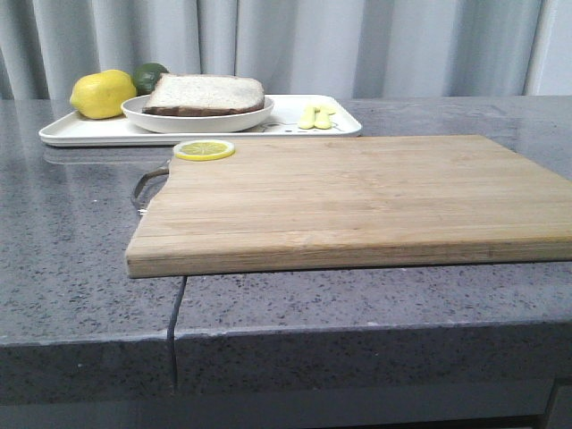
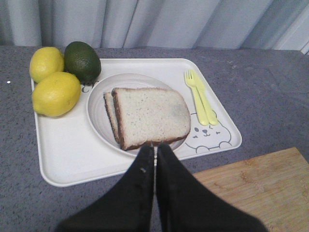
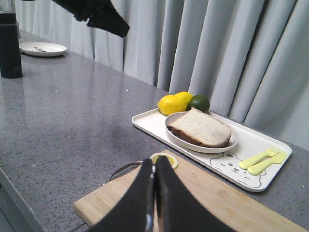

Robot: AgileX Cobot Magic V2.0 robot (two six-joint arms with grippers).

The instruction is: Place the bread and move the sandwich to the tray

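Observation:
The sandwich is two brown-crusted slices; the top bread lies a little offset over the lower slice. It sits on a round white plate that stands on the white tray with the bear print. No filling shows. In the front view the sandwich, plate and tray are at the back left, and no gripper shows there. My left gripper is shut and empty, above the plate's near rim. My right gripper is shut and empty over the wooden board, near a lemon slice.
A wooden cutting board with a metal handle fills the middle, with a lemon slice on its far left corner. Two lemons, an avocado and a yellow fork and spoon lie on the tray. A dark bottle and a small plate stand far off.

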